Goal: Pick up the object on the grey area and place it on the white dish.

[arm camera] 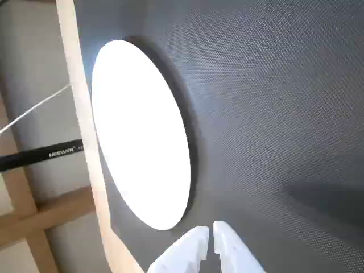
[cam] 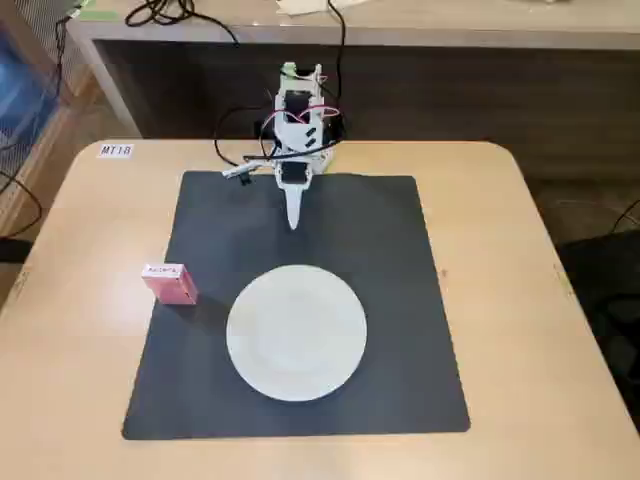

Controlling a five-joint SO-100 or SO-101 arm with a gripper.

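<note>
In the fixed view the small pink box [cam: 170, 283] with a white label on top stands at the left edge of the dark grey mat [cam: 390, 260]. The plain white plate [cam: 296, 332] lies on the mat near its front middle. My white gripper [cam: 293, 222] hangs over the mat's back edge, pointing down, far from the box, its fingers together and empty. In the wrist view the closed fingertips [arm camera: 200, 238] show at the bottom edge, with the plate [arm camera: 139, 131] and mat [arm camera: 273, 96] beyond. The box is out of the wrist view.
The mat lies on a light wooden table [cam: 540, 260] with rounded corners. The arm's base and cables [cam: 300, 120] sit at the table's back edge. A small label [cam: 115, 151] is stuck at the back left corner. A desk runs behind.
</note>
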